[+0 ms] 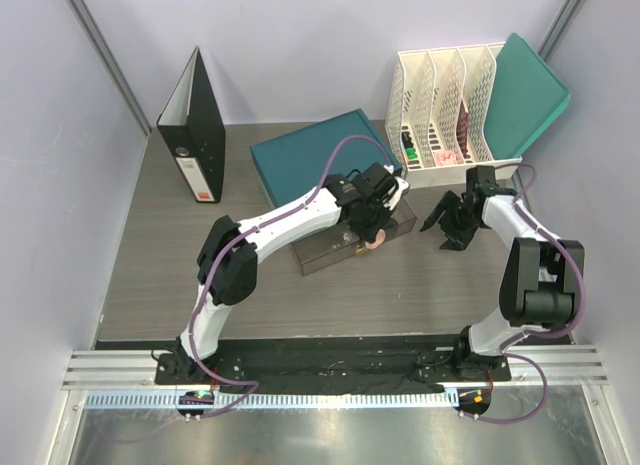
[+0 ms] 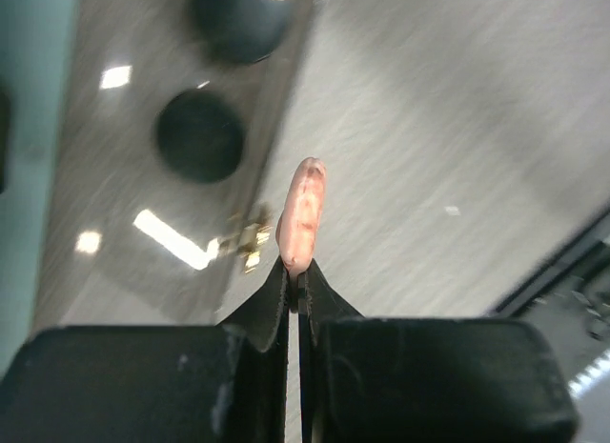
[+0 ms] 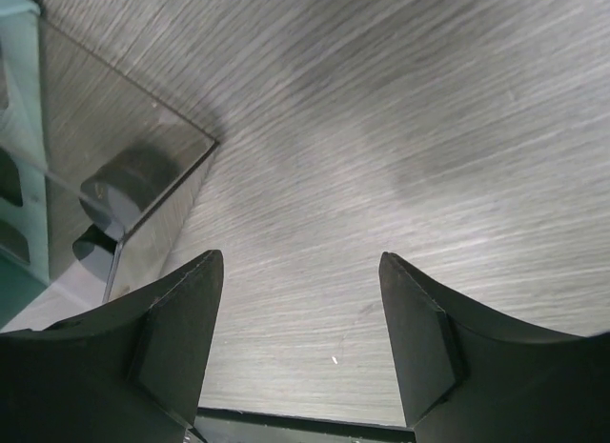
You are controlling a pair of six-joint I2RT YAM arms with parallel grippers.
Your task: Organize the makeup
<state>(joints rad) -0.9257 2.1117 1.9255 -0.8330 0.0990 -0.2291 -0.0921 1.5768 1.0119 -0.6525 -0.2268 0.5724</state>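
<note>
The right fingers (image 3: 176,338) are spread wide around nothing and hang over bare counter (image 3: 400,129), at about 3 o'clock from the clear tray (image 1: 325,255).

The left fingers (image 2: 276,305) are pressed together on the upper rim of the peach disc (image 2: 303,210). They hold it on edge, seemingly about over the tray's near wall, by a small gold clasp (image 2: 250,241). Two black jars (image 2: 200,135) sit inside the tray, at 10 and 11 o'clock from the disc in the wrist view.

Past the tray, the teal box (image 1: 315,157) lies at 11 o'clock. The white rack (image 1: 445,100), with the markers (image 1: 406,143) at its foot, stands at 1 o'clock, and a black binder (image 1: 197,125) stands far off at 10 o'clock.

The pinch takes only a sliver of the rim, so the disc could swivel or slip out if the wrist jerks. If it is let go here it may strike the wall's top edge and tip onto the counter. It could also land on edge, roll into the jars, or end up leaning instead of flat. The right arm is near, so a swing toward 3 o'clock risks contact.
</note>
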